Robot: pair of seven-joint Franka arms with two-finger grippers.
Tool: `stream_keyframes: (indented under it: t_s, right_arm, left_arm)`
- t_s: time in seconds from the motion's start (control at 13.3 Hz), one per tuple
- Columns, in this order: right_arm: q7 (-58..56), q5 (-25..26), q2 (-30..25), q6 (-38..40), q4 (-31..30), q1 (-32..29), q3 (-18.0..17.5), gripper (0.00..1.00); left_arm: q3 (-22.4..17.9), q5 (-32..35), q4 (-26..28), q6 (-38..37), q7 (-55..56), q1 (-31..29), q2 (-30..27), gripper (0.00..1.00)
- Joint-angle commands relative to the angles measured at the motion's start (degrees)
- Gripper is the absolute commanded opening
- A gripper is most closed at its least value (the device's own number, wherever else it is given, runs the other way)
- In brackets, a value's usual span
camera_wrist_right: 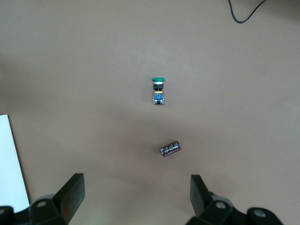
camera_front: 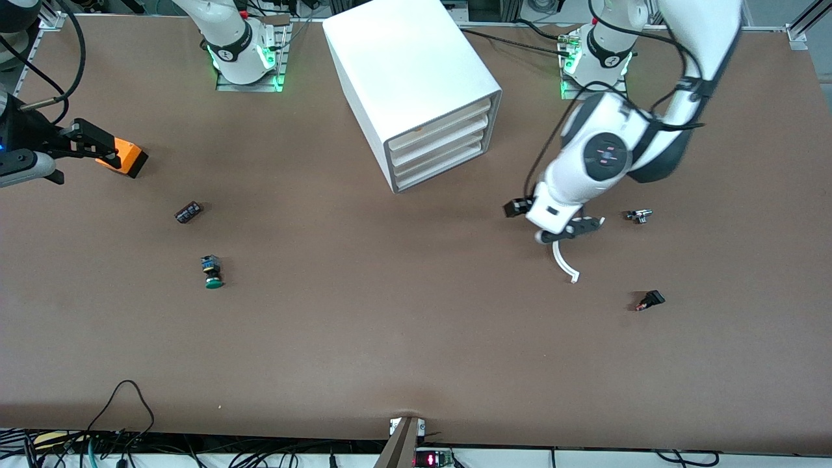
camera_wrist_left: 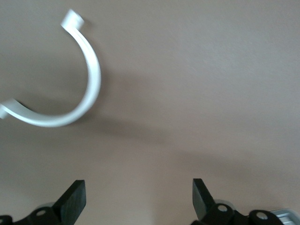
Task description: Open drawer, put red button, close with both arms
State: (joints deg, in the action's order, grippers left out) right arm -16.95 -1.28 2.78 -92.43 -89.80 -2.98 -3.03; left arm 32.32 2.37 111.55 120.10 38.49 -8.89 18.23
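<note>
four drawer fronts on the cabinet, all shut, so i judge the step in hand is opening the drawer, second from the top.

left claw: released, jaws wide, holding nothing, over bare table just beside a white curved strip. the cabinet is well apart from it. right claw: released too, empty, waiting over the right arm's end of the table.

red button lies on its side on the table, near the strip under the left claw, toward the left arm's end.

to do it well, i'd guess: square the left claw to the plain front, catch its edge and pull straight along the slide. the cabinet sits at an angle, so pull along its axis or it may skid.

count: two arms, two claws, one cabinet, one red button, one green button, one black cylinder, one strip, one small grey part.
</note>
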Motion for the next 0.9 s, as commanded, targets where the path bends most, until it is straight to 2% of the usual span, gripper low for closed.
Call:
stream_keyframes:
  t_s: [0.0,0.22,0.38,0.45,0.67,0.82]
  right_arm:
    - [-0.7,0.7,-0.1,0.3,2.1,0.4,0.3,1.00]
    - [-0.7,1.4,0.4,0.3,2.0,0.4,0.5,1.00]
    - [-0.5,1.1,0.5,0.4,2.1,0.4,0.5,1.00]
    - [-0.5,1.3,0.4,0.8,2.1,0.3,0.5,1.00]
    - [-0.8,1.4,0.5,1.1,2.2,0.3,0.6,1.00]
    - [-1.5,1.4,0.9,1.2,2.1,-0.1,1.1,1.00]
  left_arm:
    - [1.0,0.4,-2.7,-7.8,-8.3,-4.9,-3.4,1.00]
    - [1.1,0.4,-10.0,-18.0,-12.6,-8.3,-3.4,1.00]
    - [0.8,0.3,-12.6,-21.5,-16.4,-10.9,-3.6,1.00]
    - [-0.9,0.2,-12.3,-22.0,-19.4,-10.5,-5.5,1.00]
    - [-17.6,-0.7,-12.1,-24.8,-26.2,0.8,-10.0,1.00]
    - [-21.1,-3.2,-11.7,-25.5,-30.2,1.2,-13.5,1.00]
